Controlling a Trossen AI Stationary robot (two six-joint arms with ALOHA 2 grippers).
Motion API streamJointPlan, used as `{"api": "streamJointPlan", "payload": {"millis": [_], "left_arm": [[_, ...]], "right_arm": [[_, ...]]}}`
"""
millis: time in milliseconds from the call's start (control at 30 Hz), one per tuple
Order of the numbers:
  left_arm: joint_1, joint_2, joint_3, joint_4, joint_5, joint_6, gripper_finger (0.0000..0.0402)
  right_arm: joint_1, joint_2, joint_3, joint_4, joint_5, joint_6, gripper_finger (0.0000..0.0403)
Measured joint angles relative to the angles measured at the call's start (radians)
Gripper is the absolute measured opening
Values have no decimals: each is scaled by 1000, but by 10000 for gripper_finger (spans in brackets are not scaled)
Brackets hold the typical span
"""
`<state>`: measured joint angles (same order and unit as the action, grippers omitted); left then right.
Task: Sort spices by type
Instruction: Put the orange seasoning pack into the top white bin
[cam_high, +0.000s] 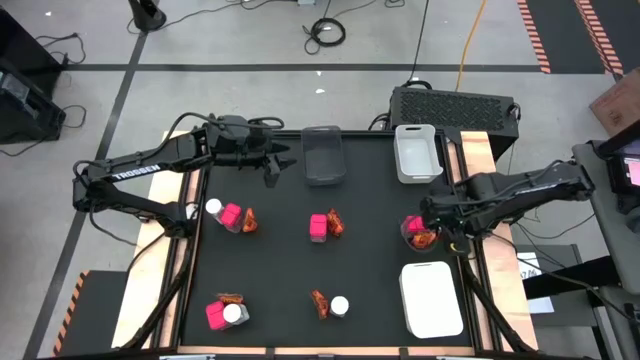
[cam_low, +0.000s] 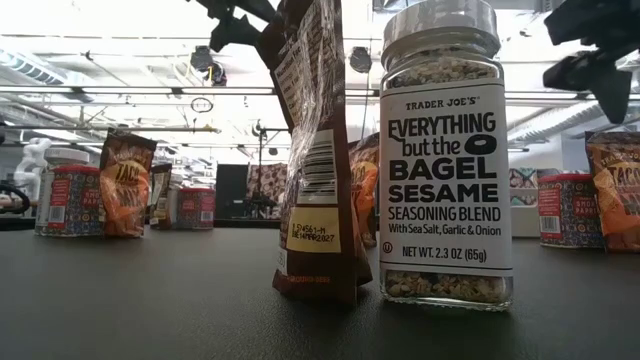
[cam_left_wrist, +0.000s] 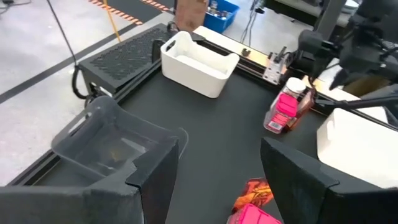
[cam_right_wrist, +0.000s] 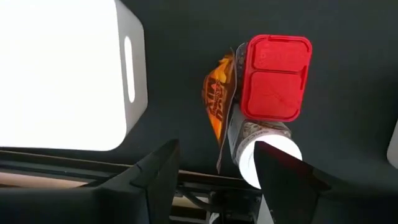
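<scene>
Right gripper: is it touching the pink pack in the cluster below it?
Apart. In the right wrist view the right gripper has both fingers open, and bare table shows between its fingertips and the pink pack.

- I see the spices in five small clusters on the dark bench (cam_high: 370, 210), pink packs, white-lidded jars and orange-red sachets.
- Left cluster: jar (cam_high: 214, 208), pink pack (cam_high: 231, 215), sachet (cam_high: 248, 221) in a row, touching.
- Centre: pink pack (cam_high: 318, 227) beside a sachet (cam_high: 336, 224).
- Right edge – pink pack (cam_high: 412, 226) beside a sachet (cam_high: 424, 240); the right wrist view shows a jar (cam_right_wrist: 264, 146) standing upright there.
- Near left: sachet (cam_high: 231, 297), pink pack (cam_high: 216, 315), jar (cam_high: 234, 313).
- Near centre – sachet (cam_high: 320, 303) beside an upright jar (cam_high: 340, 305).
</scene>
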<state>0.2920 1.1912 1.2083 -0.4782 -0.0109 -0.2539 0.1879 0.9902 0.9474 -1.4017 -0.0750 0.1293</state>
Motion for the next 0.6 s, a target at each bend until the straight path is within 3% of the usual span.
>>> {"api": "streamJointPlan", "payload": {"millis": [367, 600], "left_arm": [[0, 0, 0, 10, -3, 129, 231], [-1, 0, 1, 36, 81, 188, 231]], "right_arm": [[27, -1, 0, 102, 99, 70, 201], [26, 40, 0, 133, 106, 73, 201]]}}
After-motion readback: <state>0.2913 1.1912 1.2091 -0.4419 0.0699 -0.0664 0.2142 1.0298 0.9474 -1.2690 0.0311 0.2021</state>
